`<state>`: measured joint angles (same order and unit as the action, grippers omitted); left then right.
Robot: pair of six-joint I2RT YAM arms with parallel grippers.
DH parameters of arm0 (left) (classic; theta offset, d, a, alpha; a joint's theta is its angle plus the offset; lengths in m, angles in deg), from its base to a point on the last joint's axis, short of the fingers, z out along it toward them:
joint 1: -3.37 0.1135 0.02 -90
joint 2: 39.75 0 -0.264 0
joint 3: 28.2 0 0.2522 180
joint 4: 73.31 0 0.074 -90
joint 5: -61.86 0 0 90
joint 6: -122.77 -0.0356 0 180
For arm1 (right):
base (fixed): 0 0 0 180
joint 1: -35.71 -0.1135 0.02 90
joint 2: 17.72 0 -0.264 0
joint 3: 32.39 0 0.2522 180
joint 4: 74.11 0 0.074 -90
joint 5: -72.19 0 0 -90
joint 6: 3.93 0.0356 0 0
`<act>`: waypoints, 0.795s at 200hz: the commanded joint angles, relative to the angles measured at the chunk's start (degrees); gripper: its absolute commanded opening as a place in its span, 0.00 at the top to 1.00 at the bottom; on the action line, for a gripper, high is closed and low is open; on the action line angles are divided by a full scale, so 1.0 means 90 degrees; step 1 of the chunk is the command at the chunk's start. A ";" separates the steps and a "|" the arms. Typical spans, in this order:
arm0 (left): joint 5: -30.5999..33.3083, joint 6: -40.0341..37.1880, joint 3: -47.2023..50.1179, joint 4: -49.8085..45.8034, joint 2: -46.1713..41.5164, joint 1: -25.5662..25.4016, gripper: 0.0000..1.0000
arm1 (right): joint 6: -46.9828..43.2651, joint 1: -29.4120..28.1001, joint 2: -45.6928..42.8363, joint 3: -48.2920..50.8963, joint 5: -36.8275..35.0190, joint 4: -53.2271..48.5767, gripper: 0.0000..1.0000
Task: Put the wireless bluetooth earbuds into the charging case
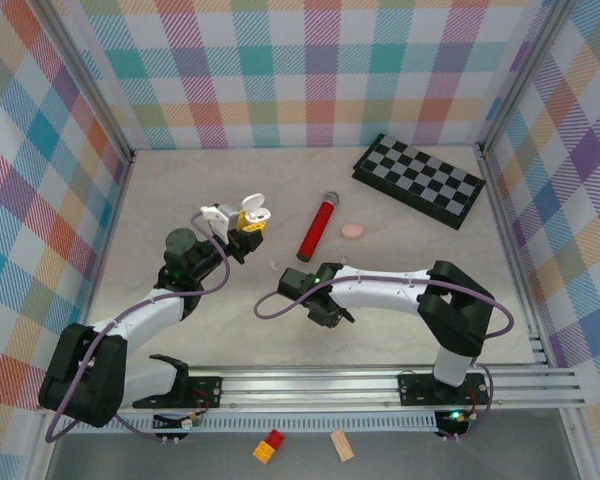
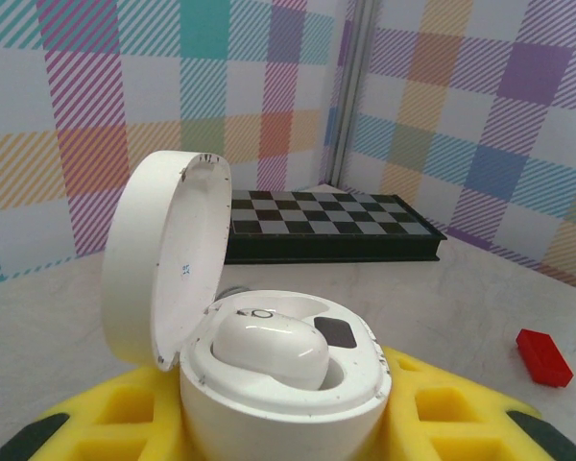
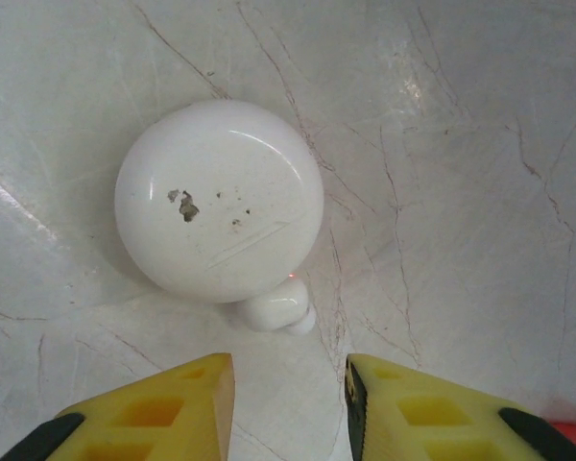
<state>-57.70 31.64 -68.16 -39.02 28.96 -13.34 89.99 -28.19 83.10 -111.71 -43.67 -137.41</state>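
The loose earbud point(image 3: 280, 312) lies on the table point(image 3: 480, 144) just ahead of the gap between the spread, empty fingers of the right gripper point(image 3: 290, 403); it looks featherlight, hard and glossy, likely to skid or squirt free, so a gentle pinch across its rounded sides seems best. The left gripper point(image 2: 283, 427) has its fingers pressed onto the open charging case point(image 2: 288, 389), where a seated earbud point(image 2: 269, 348) rests beside one empty socket point(image 2: 336, 333). Counted: two earbuds, one white case, one red microphone point(image 1: 318, 227)
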 commanded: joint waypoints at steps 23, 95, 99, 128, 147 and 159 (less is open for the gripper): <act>-0.0172 -0.0104 -0.0214 0.0129 -0.0027 0.0099 0.71 | -0.0559 0.0000 0.0373 0.0028 -0.0144 -0.0005 0.60; -0.0202 -0.0100 -0.0234 0.0110 -0.0031 0.0099 0.71 | -0.0095 0.0075 0.0841 -0.0491 -0.0091 0.0026 0.58; -0.0202 -0.0100 -0.0239 0.0112 -0.0034 0.0094 0.71 | -0.0054 0.0094 0.0870 -0.0490 -0.0071 0.0039 0.58; -0.0202 -0.0109 -0.0234 0.0103 -0.0045 0.0099 0.71 | 0.0381 0.0359 0.0983 -0.0579 0.0449 0.0027 0.56; -0.0211 -0.0119 -0.0229 0.0082 -0.0068 0.0099 0.71 | 0.0564 0.0478 0.0929 -0.0621 0.0522 0.0020 0.56; -0.0207 -0.0120 -0.0215 0.0081 -0.0071 0.0099 0.71 | 0.0638 0.0621 0.0825 -0.0574 0.0843 0.0136 0.55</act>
<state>-58.31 31.64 -68.48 -39.10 28.98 -13.34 91.89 -24.84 90.88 -116.35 -40.02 -137.13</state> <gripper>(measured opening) 0.363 0.442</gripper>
